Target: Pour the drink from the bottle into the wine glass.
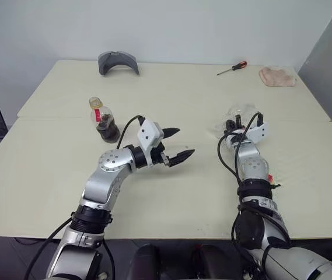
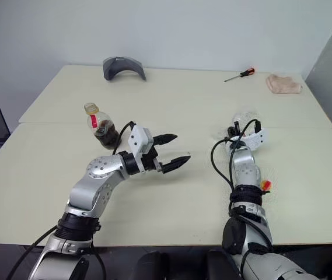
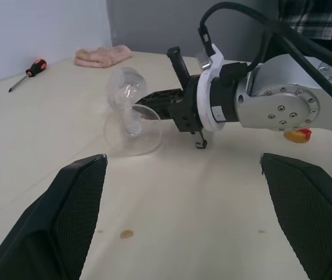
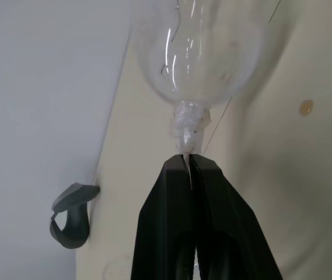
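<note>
Currently, item one: the wine glass (image 3: 129,111) is lying tipped on its side right of centre in the head views, foot toward the robot, bowl pointing away. The right pincer (image 4: 188,160) is clenched on its thin stem just below the bowl, probably gripping there to stand the glass upright before any pouring.

Item two: the bottle (image 1: 103,121) is standing upright at left of centre, cap on, dark drink (image 1: 107,129) filling only its round lower body. A red neck label is showing; its writing is too small to read.

Item three: the left pincer (image 1: 176,144) is hovering released, jaws spread wide, holding nothing, just right of the bottle, seemingly waiting to take it.

Sundries along the top of the frame on the pale surface (image 1: 171,192): a grey curved object (image 1: 118,62), a red-handled screwdriver (image 1: 232,68), a pink cloth (image 1: 277,76). No brand is legible anywhere.
</note>
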